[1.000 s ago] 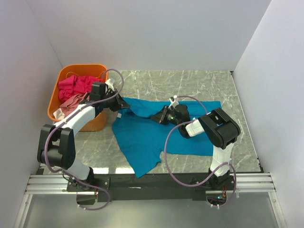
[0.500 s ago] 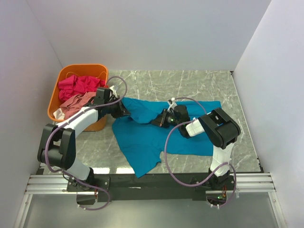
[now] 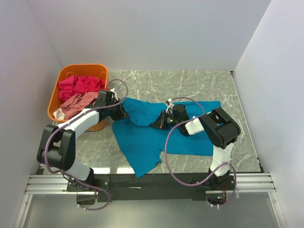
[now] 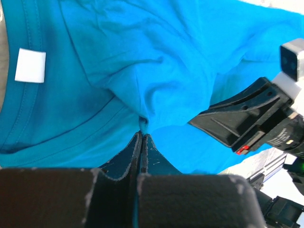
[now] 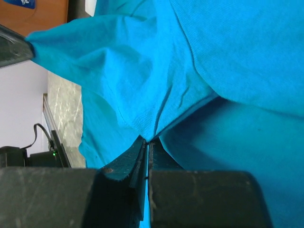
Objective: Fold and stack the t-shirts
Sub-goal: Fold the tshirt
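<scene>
The teal-blue t-shirt (image 3: 147,137) lies spread on the marble table. My left gripper (image 3: 124,112) is shut on a pinch of its cloth near the collar; the left wrist view shows the fabric (image 4: 156,71) and a white neck label (image 4: 30,65). My right gripper (image 3: 156,123) is shut on a fold of the same shirt near its middle (image 5: 156,85). A lifted ridge of cloth runs between the two grippers. The magenta-pink t-shirt (image 3: 78,85) and the dusty salmon-pink t-shirt (image 3: 76,103) lie crumpled in the orange basket (image 3: 85,69).
The orange basket stands at the table's back left, just beside my left arm. White walls close the table on three sides. Bare marble (image 3: 190,83) shows behind the shirt and at the far right. The right gripper's body shows in the left wrist view (image 4: 247,114).
Both grippers have moved slightly nearer, still shut on the teal shirt. The gap between them is about the same and the cloth bunches.
</scene>
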